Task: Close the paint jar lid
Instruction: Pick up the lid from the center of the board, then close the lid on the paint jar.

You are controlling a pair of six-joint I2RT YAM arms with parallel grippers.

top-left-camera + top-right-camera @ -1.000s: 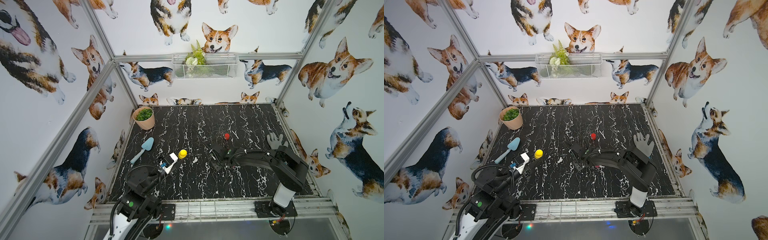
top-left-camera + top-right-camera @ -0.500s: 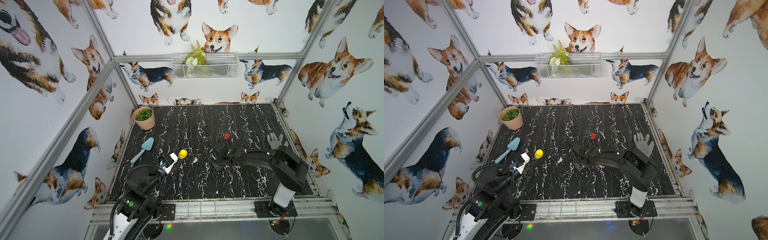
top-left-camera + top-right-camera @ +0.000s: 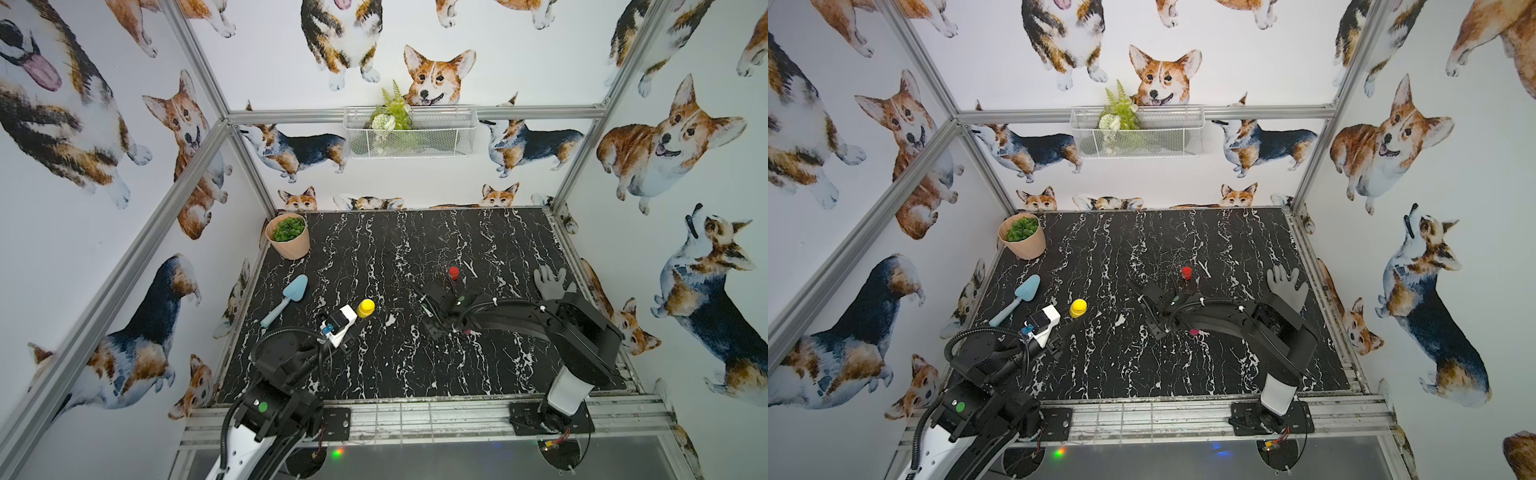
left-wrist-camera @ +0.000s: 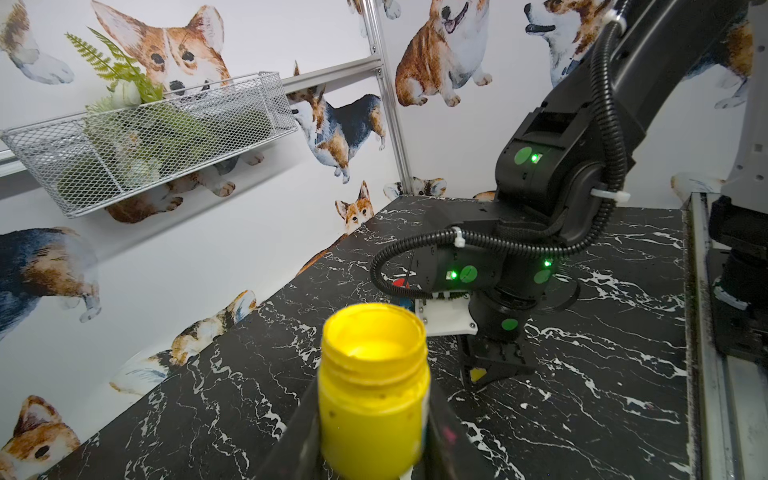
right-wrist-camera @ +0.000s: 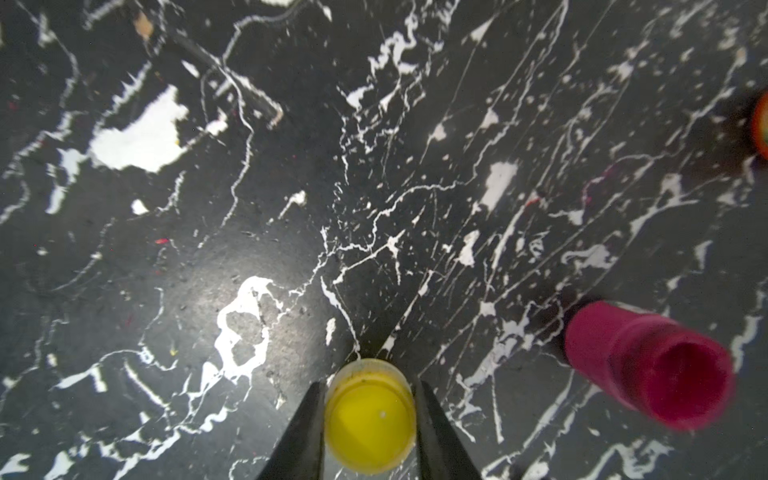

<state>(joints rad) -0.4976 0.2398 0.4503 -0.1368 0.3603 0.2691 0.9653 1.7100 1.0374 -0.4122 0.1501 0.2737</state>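
Overhead, lid (image 5: 370, 417) hidden under right claw (image 5: 369, 385), jar (image 4: 374, 395) base cropped

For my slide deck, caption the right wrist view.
Right gripper shut on the yellow lid, an open magenta jar beside it.

White walls (image 3: 291, 62) are closing the space on three sides, and corgi pictures (image 3: 438, 75) are covering them everywhere. Aluminium bars (image 3: 124, 270) are framing the corners. A white wire basket (image 3: 440, 137) with a green fern (image 3: 395, 106) is hanging on the back bar. Below, the black marble surface (image 3: 374, 374) with white veins is lying under even light.
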